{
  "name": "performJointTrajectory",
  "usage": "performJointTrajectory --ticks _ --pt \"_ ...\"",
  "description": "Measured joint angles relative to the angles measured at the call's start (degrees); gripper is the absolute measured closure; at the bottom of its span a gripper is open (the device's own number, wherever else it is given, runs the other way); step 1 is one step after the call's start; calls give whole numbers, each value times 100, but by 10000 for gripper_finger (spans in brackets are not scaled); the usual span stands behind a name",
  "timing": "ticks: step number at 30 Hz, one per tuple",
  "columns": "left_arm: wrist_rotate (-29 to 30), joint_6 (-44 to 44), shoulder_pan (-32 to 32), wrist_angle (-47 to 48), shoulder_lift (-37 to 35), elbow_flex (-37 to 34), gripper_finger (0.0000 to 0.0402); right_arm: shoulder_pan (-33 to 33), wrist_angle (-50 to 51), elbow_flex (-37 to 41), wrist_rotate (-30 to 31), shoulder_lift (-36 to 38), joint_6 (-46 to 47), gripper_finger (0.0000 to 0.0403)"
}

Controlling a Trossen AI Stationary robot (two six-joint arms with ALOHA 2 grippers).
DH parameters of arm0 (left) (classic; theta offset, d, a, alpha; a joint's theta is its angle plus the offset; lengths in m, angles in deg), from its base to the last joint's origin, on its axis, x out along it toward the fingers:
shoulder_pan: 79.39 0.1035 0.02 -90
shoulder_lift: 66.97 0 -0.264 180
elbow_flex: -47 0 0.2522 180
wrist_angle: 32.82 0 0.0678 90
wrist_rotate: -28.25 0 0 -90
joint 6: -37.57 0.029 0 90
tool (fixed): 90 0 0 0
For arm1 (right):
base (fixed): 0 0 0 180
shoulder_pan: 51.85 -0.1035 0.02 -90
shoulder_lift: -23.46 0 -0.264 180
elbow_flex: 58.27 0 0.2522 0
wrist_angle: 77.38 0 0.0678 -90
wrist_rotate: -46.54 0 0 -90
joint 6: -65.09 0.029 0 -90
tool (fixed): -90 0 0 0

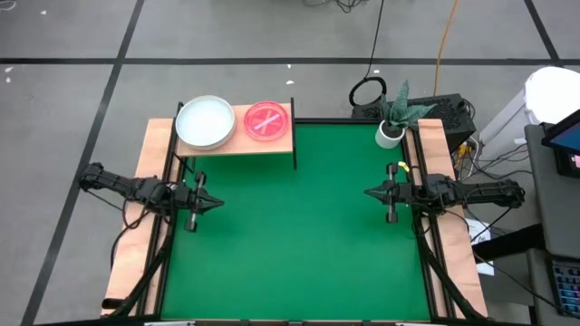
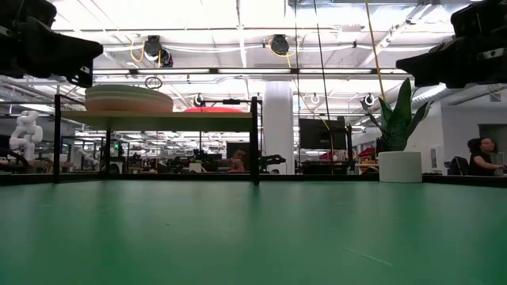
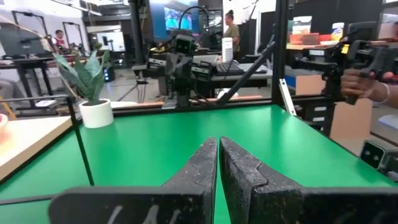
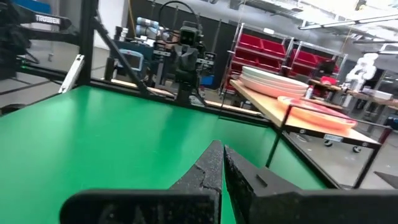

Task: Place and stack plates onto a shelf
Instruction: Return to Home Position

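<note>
The light-wood shelf stands on thin black legs at the table's far left. On its left half rests a stack of large pale plates, mint-white on top; on its right half lies a stack of small magenta plates. The right wrist view shows both stacks, large and magenta. My left gripper is shut and hovers above the table's left edge, pointing right. My right gripper is shut and hovers at the right edge, pointing left. Neither holds anything.
A small white pot with a spiky green plant stands at the table's far right corner. The green tabletop lies bare between the two arms. A person's hand shows in the room beyond the table.
</note>
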Motion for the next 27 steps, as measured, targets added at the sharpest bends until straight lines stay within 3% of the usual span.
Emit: performJointTrajectory --ticks 27 --pt "175 324 55 -153 15 -13 378 18 -29 -2 -131 -3 558 403"
